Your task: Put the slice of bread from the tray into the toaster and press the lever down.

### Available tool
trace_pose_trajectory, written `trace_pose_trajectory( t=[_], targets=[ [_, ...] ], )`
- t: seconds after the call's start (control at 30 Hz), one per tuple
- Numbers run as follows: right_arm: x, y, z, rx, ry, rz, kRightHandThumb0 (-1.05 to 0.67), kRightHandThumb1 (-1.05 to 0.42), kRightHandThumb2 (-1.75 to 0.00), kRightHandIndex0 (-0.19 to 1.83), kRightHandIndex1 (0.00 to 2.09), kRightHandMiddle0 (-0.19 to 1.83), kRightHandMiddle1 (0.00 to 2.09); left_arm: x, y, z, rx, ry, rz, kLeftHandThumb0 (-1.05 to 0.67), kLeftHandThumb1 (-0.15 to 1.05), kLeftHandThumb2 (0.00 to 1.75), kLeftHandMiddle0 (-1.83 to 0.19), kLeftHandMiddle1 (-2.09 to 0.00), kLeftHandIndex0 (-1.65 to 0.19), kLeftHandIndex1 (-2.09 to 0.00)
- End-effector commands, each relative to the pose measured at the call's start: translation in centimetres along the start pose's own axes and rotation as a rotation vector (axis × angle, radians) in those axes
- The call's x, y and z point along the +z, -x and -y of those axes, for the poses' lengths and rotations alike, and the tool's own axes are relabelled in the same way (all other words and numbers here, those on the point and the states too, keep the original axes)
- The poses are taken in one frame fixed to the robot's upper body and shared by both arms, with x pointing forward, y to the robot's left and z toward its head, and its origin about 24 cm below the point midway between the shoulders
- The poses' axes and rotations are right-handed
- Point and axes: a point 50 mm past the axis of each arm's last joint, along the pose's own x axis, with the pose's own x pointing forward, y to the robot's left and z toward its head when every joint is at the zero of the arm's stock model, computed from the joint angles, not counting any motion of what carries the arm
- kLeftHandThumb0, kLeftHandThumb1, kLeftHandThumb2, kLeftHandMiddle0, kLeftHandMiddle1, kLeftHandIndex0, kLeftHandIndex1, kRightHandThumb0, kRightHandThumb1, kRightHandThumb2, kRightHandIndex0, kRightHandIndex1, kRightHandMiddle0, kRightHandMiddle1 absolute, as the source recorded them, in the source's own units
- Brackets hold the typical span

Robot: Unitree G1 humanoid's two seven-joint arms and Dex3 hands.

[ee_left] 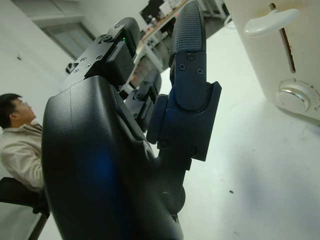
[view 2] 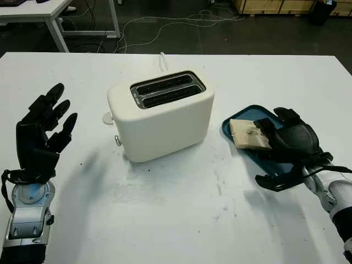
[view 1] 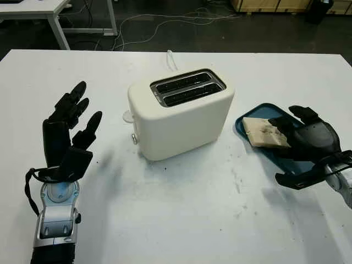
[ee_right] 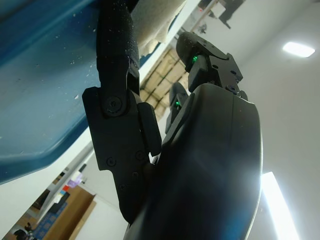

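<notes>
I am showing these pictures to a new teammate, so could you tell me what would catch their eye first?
Most striking is the cream toaster at the middle of the white table, both slots empty. To its right the right hand reaches over the blue tray at the slice of bread. The left hand, open, is raised to the toaster's left.

White table (view 1: 181,220): cream toaster (view 1: 181,113) centre, blue tray (view 1: 258,110) right.
</notes>
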Motion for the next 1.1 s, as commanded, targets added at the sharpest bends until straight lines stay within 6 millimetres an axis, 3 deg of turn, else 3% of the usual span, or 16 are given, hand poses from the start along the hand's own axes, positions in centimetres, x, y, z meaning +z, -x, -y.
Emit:
trace_pose_trajectory(
  t=[0.0, 0.4, 0.6, 0.67, 0.77, 0.8, 0.83, 0.93, 1.0, 1.07],
  targets=[
    [0.1, -0.2, 0.3, -0.007, 0.006, 0.021, -0.78, -0.92, -0.22, 0.00, 0.48, 0.00, 0.81, 0.0, 0.1, -0.1, 0.000, -0.003, 0.002, -0.71, 0.92, 0.27, -0.59, 0.00, -0.49, 0.00],
    [1.2, -1.6, 0.9, 0.004, 0.086, 0.040, -0.76, -0.92, -0.27, 0.01, 0.74, 0.00, 1.04, 0.0, 0.1, -0.1, 0.003, -0.008, 0.006, -0.70, 0.92, 0.26, -0.60, -0.01, -0.50, 0.00],
    [1.9, -2.7, -0.1, 0.025, 0.161, 0.018, -0.78, -0.92, -0.28, 0.08, 0.55, 0.14, 0.58, -0.1, 0.1, -0.2, 0.006, -0.020, 0.011, -0.71, 0.92, 0.27, -0.60, -0.01, -0.50, 0.00],
    [2.1, -2.9, -0.5, 0.035, 0.181, 0.014, -0.77, -0.92, -0.27, 0.11, 0.51, 0.20, 0.55, -0.1, 0.1, -0.2, 0.007, -0.014, 0.010, -0.70, 0.92, 0.26, -0.60, -0.01, -0.50, 0.00],
    [2.2, -3.0, -1.0, 0.042, 0.202, 0.012, -0.74, -0.92, -0.27, 0.15, 0.47, 0.13, 0.88, 0.0, 0.2, -0.2, 0.010, -0.006, 0.008, -0.70, 0.92, 0.26, -0.60, -0.01, -0.50, 0.00],
    [2.2, -3.0, -1.1, 0.037, 0.210, 0.014, -0.73, -0.92, -0.26, 0.14, 0.54, 0.10, 1.00, 0.0, 0.2, -0.2, 0.011, -0.007, 0.009, -0.70, 0.92, 0.26, -0.60, -0.01, -0.50, 0.00],
    [2.1, -3.0, -1.3, 0.041, 0.206, 0.015, -0.71, -0.92, -0.28, 0.10, 0.75, 0.07, 1.11, 0.0, 0.2, -0.2, 0.011, -0.011, 0.012, -0.71, 0.92, 0.26, -0.61, -0.01, -0.51, -0.01],
    [2.0, -3.0, -1.7, 0.082, 0.181, 0.012, -0.57, -0.92, -0.46, 0.04, 1.55, 0.07, 1.62, 0.1, 0.1, -0.2, 0.006, -0.012, 0.014, -0.71, 0.92, 0.27, -0.60, -0.01, -0.50, 0.00],
    [1.9, -3.0, -1.8, 0.112, 0.171, 0.002, -0.57, -0.92, -0.65, 0.16, 1.69, 0.05, 1.71, 0.1, 0.2, -0.2, 0.005, -0.009, 0.012, -0.70, 0.92, 0.27, -0.59, 0.00, -0.49, 0.00],
    [1.9, -3.1, -1.9, 0.142, 0.176, -0.010, -0.65, -0.92, -0.89, 0.45, 1.73, 0.11, 1.74, 0.1, 0.2, -0.3, 0.007, -0.014, 0.012, -0.69, 0.92, 0.27, -0.60, 0.00, -0.49, 0.00]
  ],
)
